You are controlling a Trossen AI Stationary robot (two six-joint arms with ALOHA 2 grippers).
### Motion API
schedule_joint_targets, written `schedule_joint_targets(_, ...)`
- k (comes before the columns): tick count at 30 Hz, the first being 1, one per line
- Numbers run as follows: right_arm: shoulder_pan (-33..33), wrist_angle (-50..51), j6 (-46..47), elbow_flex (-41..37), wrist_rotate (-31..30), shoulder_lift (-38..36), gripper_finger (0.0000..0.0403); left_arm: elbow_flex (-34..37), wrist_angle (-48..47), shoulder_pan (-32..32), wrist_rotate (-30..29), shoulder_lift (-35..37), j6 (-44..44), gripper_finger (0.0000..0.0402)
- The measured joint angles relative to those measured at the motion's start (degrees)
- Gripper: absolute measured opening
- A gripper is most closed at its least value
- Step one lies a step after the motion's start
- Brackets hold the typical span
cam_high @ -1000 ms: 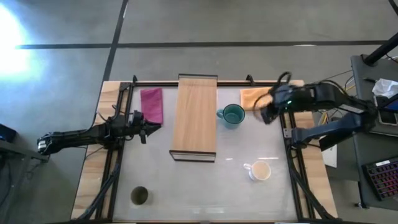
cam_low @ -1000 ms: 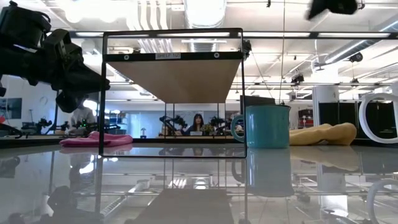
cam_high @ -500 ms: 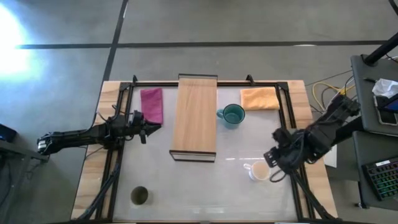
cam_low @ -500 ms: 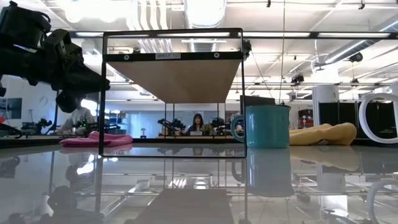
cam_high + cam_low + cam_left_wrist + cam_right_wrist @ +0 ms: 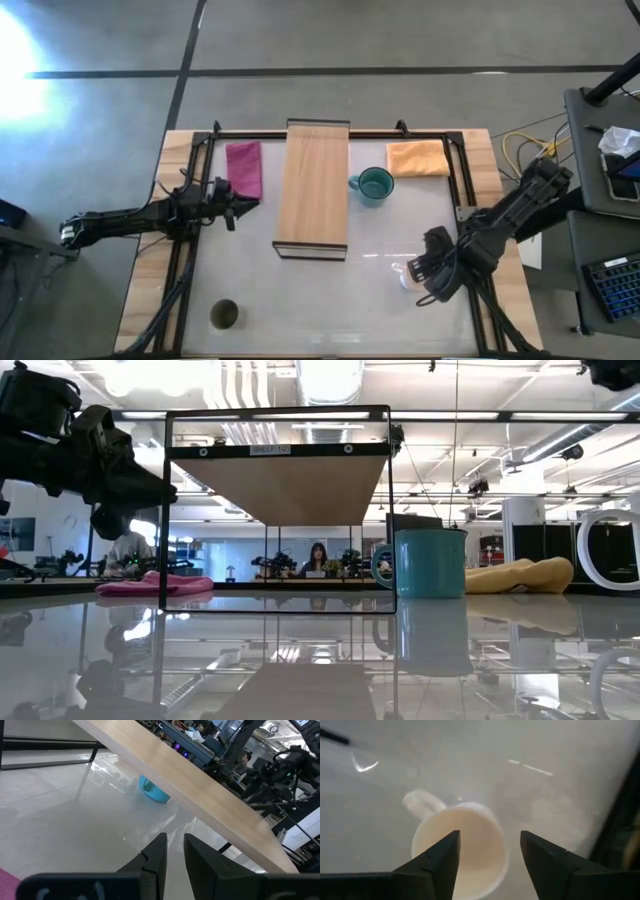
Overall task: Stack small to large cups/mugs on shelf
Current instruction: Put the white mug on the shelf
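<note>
The small white mug [image 5: 462,845] stands upright on the table at the near right, its handle [image 5: 419,802] pointing away from my right arm. My right gripper [image 5: 489,855] hangs open just above it, fingers pointing down on either side of the rim, touching nothing. In the high view the gripper [image 5: 428,275] covers most of the mug [image 5: 407,276]. The teal mug [image 5: 375,185] stands right of the wooden shelf [image 5: 313,185]. A dark olive cup [image 5: 224,315] sits at the near left. My left gripper [image 5: 236,211] waits left of the shelf, with a narrow gap between its fingers [image 5: 159,851].
A pink cloth [image 5: 244,168] lies left of the shelf and an orange cloth [image 5: 417,158] at the far right. A black frame [image 5: 462,190] runs around the table's edge. The shelf's top stands raised on a thin black frame [image 5: 278,485].
My right gripper has swung from beside the orange cloth at the far right toward the table's near edge and come down over the white mug. The mugs, cup and shelf have stayed in place.
</note>
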State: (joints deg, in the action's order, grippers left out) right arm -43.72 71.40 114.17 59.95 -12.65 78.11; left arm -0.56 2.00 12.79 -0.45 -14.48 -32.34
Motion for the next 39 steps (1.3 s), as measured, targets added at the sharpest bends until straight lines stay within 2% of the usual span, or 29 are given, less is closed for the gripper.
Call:
schedule_joint_targets(7, 0.1, -5.1, -0.4, -5.5, 2.3, 1.1, 0.0201, 0.0, 0.0, 0.0, 0.0, 0.0, 0.0, 0.005)
schedule_joint_targets(13, 0.5, -5.0, -1.5, -8.3, 5.4, 2.2, 0.0191, 0.0, 0.1, 0.0, 0.0, 0.0, 0.0, 0.005)
schedule_joint_targets(17, 1.7, -7.0, -6.9, -9.6, 5.6, 2.3, 0.0146, 0.0, 0.1, 0.0, 0.0, 0.0, 0.0, 0.005)
schedule_joint_targets(23, 6.8, -9.1, -16.1, -10.2, 6.8, 2.1, 0.003, 0.0, 0.1, 0.0, 0.0, 0.0, 0.0, 0.005)
schedule_joint_targets(24, 8.0, -9.5, -18.3, -9.9, 7.4, 1.9, 0.002, 0.0, 0.1, 0.0, 0.0, 0.0, 0.0, 0.005)
schedule_joint_targets(28, 14.4, -6.6, -29.7, -5.2, 9.0, 1.4, 0.0011, 0.0, 0.1, 0.0, 0.0, 0.0, 0.0, 0.005)
schedule_joint_targets(34, 25.0, 7.2, -49.0, 11.5, 6.5, 1.9, 0.001, 0.0, 0.1, 0.0, 0.0, 0.0, 0.0, 0.005)
schedule_joint_targets(39, 32.5, 10.0, -66.8, 25.0, 4.5, 5.5, 0.001, 0.0, 0.1, 0.0, 0.0, -0.1, 0.0, 0.005)
